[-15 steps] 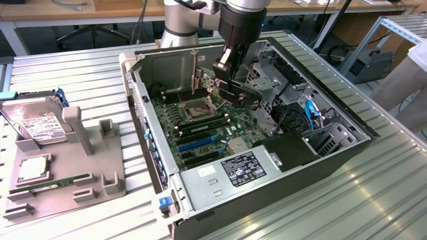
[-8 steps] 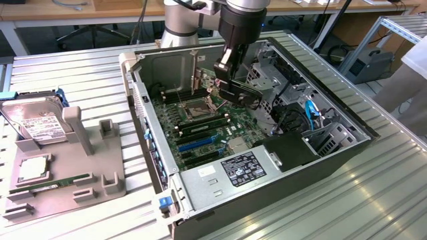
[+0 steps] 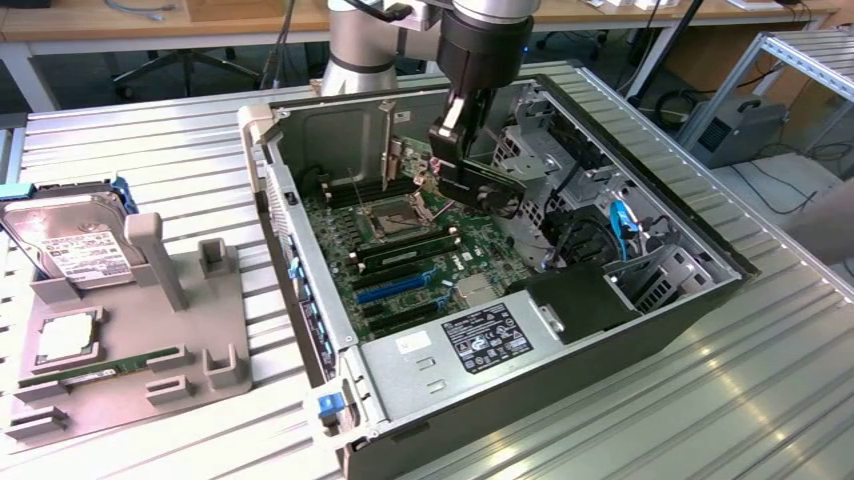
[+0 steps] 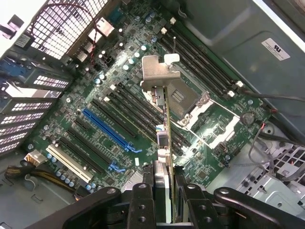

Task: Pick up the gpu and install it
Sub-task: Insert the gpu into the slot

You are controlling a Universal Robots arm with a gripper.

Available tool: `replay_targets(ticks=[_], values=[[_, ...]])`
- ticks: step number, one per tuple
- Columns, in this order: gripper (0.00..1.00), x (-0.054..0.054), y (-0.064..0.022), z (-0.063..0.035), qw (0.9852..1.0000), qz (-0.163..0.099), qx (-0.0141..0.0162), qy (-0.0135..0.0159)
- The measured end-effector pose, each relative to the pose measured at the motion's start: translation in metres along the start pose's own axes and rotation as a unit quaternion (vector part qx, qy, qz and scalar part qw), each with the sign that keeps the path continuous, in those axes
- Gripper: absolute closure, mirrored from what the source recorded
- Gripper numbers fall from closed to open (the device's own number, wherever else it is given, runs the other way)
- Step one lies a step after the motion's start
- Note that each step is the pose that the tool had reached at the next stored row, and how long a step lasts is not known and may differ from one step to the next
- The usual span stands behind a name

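- Claw (image 4: pixel 167 188) is clamped on the gpu (image 4: pixel 167 124), pinching its two flat faces. The card hangs edge-on, with the metal bracket (image 4: pixel 157 74) at one end.
- So the gpu is up in the air inside the open case (image 3: pixel 667 310), over the board (image 4: pixel 212 167). As far as I can judge, it isn't touching it.
- Right under the card are the black slots (image 4: pixel 128 107) and the processor socket (image 4: pixel 188 100). The long blue slot (image 4: pixel 107 128) sits off to one side, not under the card's edge.
- imo doing this bit well means keeping the card dead upright and parallel with the slot, bracket facing the case's back wall. No pushing until the bottom edge sits right over the slot. The grip is near the middle, but the bracket end could still tip.
- Stuff in the way: the socket's metal frame, a bundle of yellow and black cables (image 4: pixel 28 174) at the board's edge, and the drive cage (image 3: pixel 534 160) just beside the arm.
- Further out on the table (image 3: pixel 160 140) there's a grey rack (image 3: pixel 187 340) with a hard drive (image 3: pixel 74 245) and a green memory stick (image 3: pixel 100 368). Both are well apart from the case, so no bother.
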State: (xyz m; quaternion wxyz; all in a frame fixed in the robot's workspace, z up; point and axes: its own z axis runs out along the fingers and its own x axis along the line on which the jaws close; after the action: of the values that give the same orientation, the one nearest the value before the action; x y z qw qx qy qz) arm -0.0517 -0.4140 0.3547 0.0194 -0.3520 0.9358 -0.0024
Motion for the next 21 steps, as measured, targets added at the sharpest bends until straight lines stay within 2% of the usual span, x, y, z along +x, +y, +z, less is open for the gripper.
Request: replay_targets(ticks=[21], values=[[0.72,-0.0001,0.0,0.0001,0.9996,-0.027,-0.001,-0.0005]])
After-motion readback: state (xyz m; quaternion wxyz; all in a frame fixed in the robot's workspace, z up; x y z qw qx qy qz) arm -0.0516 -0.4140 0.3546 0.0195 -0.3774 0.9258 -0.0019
